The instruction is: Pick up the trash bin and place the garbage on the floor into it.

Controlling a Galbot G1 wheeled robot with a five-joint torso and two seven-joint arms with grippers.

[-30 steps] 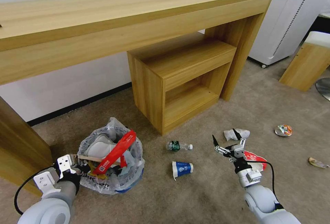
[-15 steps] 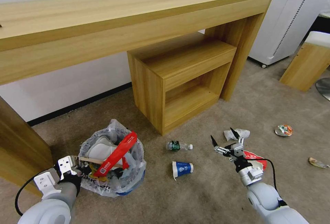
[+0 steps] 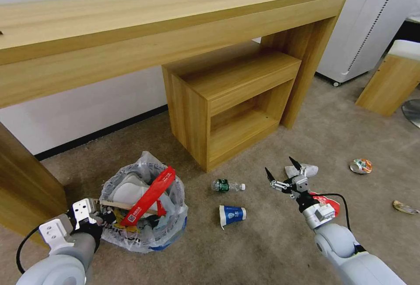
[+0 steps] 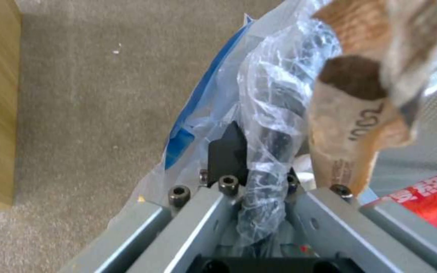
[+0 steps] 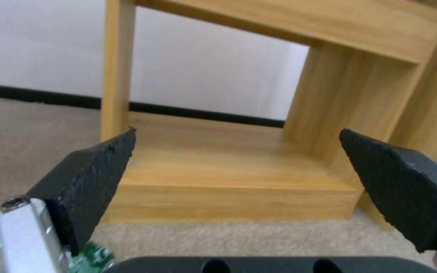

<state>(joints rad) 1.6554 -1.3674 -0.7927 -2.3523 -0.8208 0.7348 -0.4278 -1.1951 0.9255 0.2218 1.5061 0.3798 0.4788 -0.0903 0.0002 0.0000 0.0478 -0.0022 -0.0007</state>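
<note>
Litter still dots the floor (image 3: 262,241): beside the trash bin (image 3: 144,206), whose bag-lined rim the left tool (image 3: 101,217) pinches shut, lies a light, crushable cup (image 3: 232,214), best gripped across its body by the wide-open, empty right tool (image 3: 282,172).

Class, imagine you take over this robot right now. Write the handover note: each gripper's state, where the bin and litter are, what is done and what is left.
Left gripper: shut on the bin's bagged rim, beside the desk leg.
Right gripper: open, empty, raised above the carpet facing the small shelf unit.
Done: slippers, red wrapper and stick are in the bin.
Left on the carpet: small bottle, blue-white cup, tissue, red-white cup behind the right wrist, crushed can, and a scrap at far right.
</note>
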